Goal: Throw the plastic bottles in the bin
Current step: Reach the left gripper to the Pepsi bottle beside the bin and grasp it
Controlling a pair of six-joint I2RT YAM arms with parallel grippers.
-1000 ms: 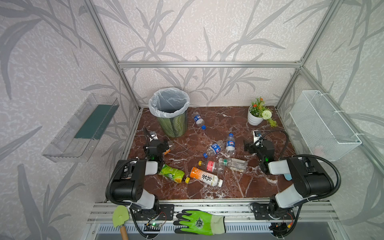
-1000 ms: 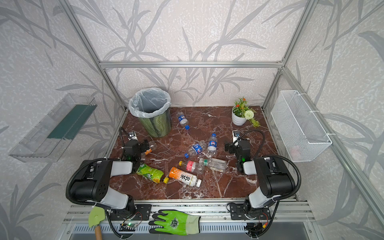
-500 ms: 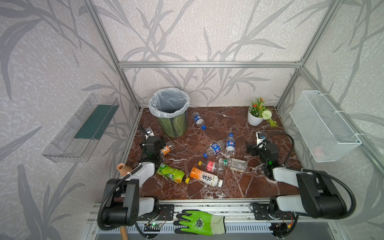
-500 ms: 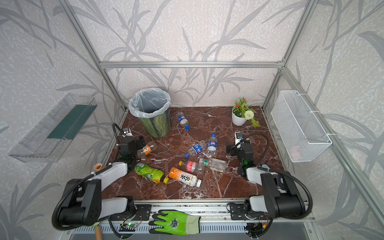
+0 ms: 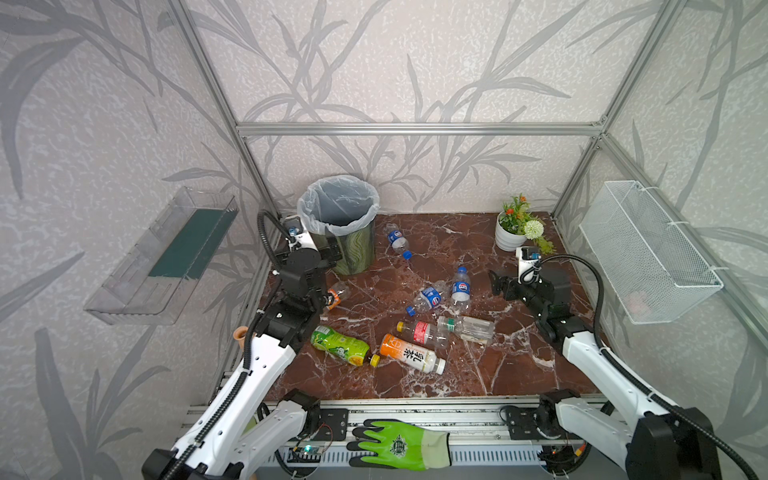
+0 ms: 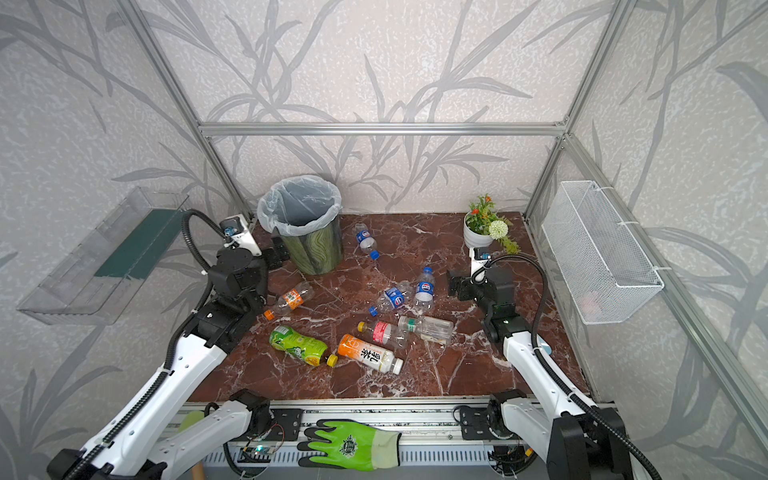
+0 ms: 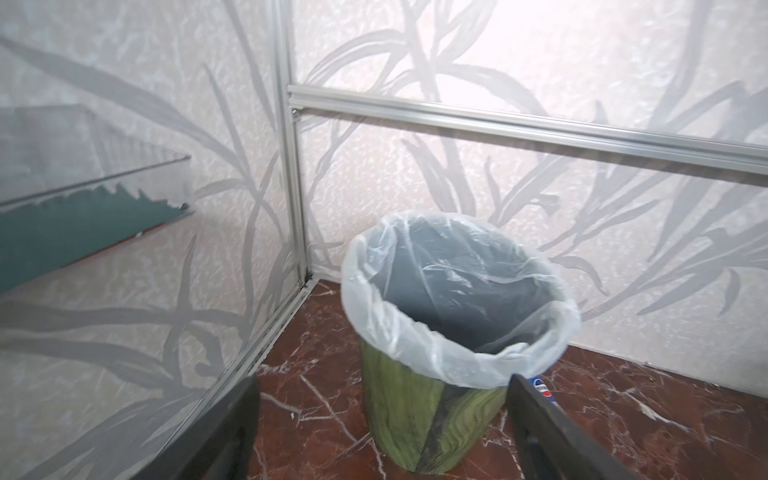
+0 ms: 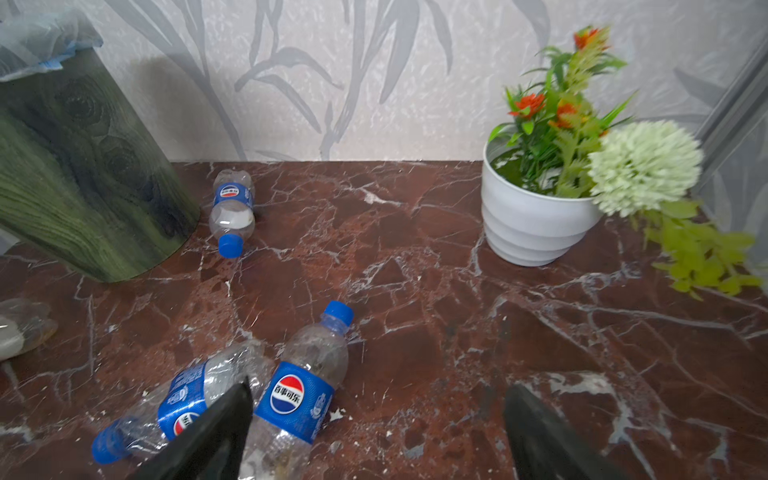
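Lower centre in a top view, the plastic bottles (image 5: 411,353) lie scattered on the marble floor (image 5: 519,374). They look light, slick and crushable, so I'd pinch one mid-body. The left gripper (image 7: 382,386) and the right gripper (image 8: 378,390) both gape empty. Farther back, upper left, stands the bin (image 5: 353,257).

In both top views the light is bright and even, and everything looks sharp. The shiny tabletop (image 5: 511,374) has small white gleams on it, and the shadows are soft. Straight lines lean near the picture edges. In the left wrist view the wall (image 7: 602,50) glows so white that its pattern fades, and the left hand (image 7: 382,395) is dark and fuzzy. In the right wrist view the bin (image 8: 83,174) looks dark and throws a gray shadow behind it. The right hand (image 8: 380,392) is blurry.
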